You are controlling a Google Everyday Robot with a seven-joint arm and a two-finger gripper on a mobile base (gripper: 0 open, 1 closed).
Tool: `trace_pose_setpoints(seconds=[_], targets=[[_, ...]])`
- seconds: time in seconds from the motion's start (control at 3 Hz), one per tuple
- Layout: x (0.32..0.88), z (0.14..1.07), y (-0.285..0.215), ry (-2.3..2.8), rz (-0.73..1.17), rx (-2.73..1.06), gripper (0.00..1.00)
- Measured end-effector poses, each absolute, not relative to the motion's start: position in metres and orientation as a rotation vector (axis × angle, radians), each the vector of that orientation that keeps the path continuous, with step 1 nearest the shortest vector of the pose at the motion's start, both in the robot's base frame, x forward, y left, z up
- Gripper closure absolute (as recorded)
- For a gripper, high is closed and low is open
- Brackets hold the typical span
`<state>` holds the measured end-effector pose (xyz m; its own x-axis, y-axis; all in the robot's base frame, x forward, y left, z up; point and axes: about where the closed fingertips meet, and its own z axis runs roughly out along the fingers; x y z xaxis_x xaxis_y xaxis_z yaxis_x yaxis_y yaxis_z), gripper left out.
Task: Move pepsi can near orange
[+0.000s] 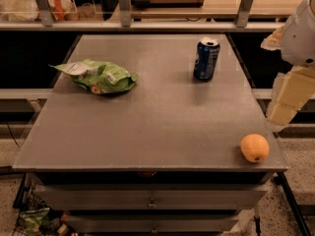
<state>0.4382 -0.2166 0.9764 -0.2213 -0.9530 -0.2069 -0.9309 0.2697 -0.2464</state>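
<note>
Holding the pale, blocky two-finger gripper [283,109] off the right edge of the flat grey table [147,127], above and just beyond the round, matte yellow-orange fruit, the orange [255,147], and carrying nothing visible; the fingers spread fully open. Leaving the small dark blue cylindrical pepsi can [206,59] with the silver top standing upright toward the far right of the table, well apart from both the gripper and the orange. Judging the task as barely beginning, with the reach toward the can not yet made. Risking a toppled can by coming in too low or off-centre, since being tall and narrow and likely tipping and rolling at a sideways nudge rather than sliding. Risking, too, a slipped hold by closing on the smooth curved wall too near the rim. Worrying most about the orange: sitting near the front right corner, close to the edge, and probably rolling off the table if brushed by the arm swinging inward or bumped by the can during set-down. Lying well to the left, the crumpled green snack bag [98,76], posing no likely obstacle.
</note>
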Motion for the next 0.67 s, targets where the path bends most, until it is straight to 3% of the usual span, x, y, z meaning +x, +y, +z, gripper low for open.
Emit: trace_pose_setpoints(seconds=[0.67], targets=[[0.4435,0.9793,-0.2184,2.208,-0.086,-1.688,0.00]])
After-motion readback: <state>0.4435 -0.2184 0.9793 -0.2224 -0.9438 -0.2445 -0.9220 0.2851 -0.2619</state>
